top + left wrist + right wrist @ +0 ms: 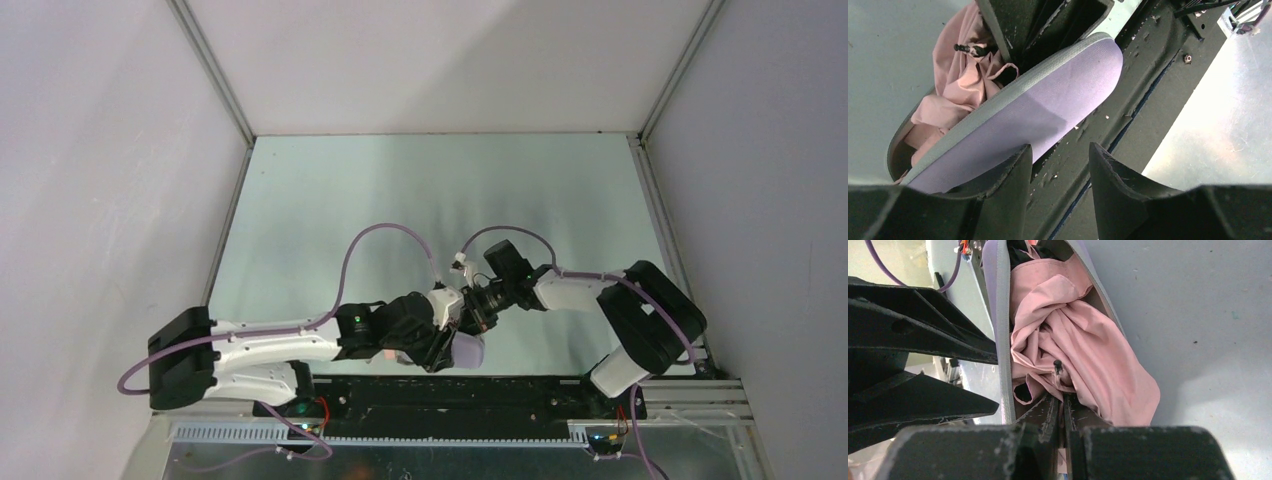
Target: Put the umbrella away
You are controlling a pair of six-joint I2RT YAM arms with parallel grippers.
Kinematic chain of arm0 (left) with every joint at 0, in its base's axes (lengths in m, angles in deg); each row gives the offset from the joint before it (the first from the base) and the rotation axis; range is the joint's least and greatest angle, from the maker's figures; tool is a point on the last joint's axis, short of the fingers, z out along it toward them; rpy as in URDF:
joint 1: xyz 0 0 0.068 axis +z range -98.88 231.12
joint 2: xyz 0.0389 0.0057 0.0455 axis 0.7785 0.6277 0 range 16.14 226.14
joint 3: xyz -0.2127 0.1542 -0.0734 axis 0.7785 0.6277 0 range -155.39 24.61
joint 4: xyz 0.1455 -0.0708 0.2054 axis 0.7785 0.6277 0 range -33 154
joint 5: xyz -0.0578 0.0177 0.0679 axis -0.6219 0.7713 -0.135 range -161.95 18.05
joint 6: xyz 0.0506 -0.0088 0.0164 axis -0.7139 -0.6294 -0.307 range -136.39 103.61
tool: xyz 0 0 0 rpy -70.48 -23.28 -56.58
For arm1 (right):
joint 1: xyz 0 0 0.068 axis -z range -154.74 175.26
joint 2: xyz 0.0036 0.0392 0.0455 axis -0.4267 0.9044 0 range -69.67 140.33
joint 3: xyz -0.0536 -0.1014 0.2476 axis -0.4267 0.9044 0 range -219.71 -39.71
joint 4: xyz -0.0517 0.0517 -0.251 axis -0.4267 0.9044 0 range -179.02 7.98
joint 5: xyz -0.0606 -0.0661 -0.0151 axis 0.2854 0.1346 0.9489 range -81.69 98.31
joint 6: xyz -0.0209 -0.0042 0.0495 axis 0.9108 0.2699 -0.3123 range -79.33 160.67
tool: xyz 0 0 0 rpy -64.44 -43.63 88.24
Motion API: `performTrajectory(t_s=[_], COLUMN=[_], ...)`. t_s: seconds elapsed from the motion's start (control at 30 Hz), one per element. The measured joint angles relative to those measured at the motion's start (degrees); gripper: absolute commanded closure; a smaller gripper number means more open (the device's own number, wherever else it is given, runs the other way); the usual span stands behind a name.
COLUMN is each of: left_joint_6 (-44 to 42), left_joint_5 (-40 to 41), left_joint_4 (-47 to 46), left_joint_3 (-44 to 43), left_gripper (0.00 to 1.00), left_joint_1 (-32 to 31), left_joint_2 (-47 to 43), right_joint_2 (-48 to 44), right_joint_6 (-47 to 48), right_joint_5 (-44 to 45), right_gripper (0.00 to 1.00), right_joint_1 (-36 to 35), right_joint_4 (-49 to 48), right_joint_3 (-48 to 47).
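The umbrella [1088, 350] is a crumpled mass of salmon-pink fabric stuffed inside an open pale lilac case [1048, 105]; the pink folds [963, 85] bulge past the rim. A small black tip [1058, 364] pokes out of the cloth. My right gripper [1061, 399] reaches into the case, shut, with pink fabric pinched between its fingers. My left gripper [1060, 160] is at the case's side wall; its left finger [1013, 175] rests against the wall's outer face, and only the black base shows in the gap. From above, both grippers meet over the case [468, 352] at the near edge.
The case lies at the table's near edge, just short of the black base rail [1148, 75] and beside a bright metal plate [1218, 125]. Pale green tabletop [420, 200] stretches behind, walled on three sides. Purple cables [385, 230] loop above both arms.
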State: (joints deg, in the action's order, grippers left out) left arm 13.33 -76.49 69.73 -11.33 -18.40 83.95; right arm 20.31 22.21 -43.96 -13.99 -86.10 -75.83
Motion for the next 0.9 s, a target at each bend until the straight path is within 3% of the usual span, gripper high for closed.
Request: performTrajectory(t_s=[0.37,0.53,0.73,0.9], left_joint_6=[-3.87,-4.74,-5.60,-8.39], left_joint_5=[-0.42,1.55,9.53,17.09], left_joint_4=[-4.68,-2.43,1.29,3.17], left_joint_3=[1.77,-0.15,-2.71,-4.63], left_gripper=[0.48,0.47,0.44,0.43], left_joint_1=[-0.07,-0.61,-0.92,-0.70], left_joint_2=[2.69,3.63,3.78,4.68], right_joint_2=[6.27,6.67,6.67,6.67], right_joint_6=[-0.39,-0.42,-0.55,-0.57], right_joint_5=[-6.14,-6.36,-5.73,-5.57], right_gripper=[0.88,0.93,0.98,0.92], right_joint_1=[-0.02,0.28,1.18,2.01], right_joint_4=[-0.81,0.07,0.00,0.02], right_joint_3=[-1.60,-2.21,-2.80,-2.84])
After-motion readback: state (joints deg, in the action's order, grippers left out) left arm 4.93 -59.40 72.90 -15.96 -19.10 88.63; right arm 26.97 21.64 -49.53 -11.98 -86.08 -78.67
